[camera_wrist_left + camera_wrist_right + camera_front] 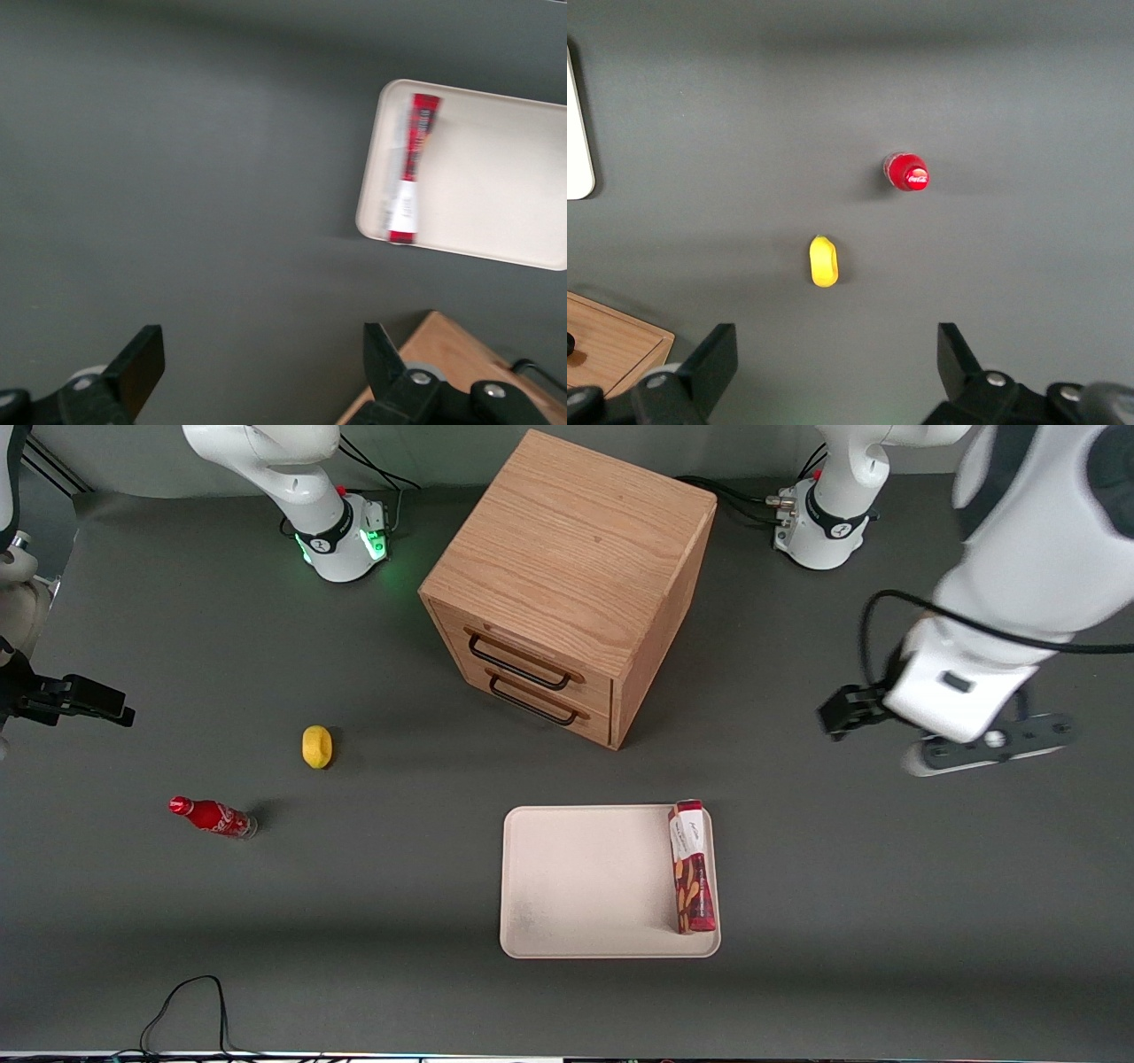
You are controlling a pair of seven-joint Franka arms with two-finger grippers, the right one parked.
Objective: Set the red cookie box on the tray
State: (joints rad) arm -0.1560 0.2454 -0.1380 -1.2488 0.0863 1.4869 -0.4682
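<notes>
Red cookie box [692, 867] on tray [585, 886] | pincer [257, 367] raised, wide, empty, toward working arm's end

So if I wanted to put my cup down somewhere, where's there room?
Most of the tray is bare; the red cookie box lies along its edge nearest the working arm. The table strip nearest the front camera is free too. The cabinet crowds the middle. The open pincer hangs over bare table at the working arm's end.
</notes>
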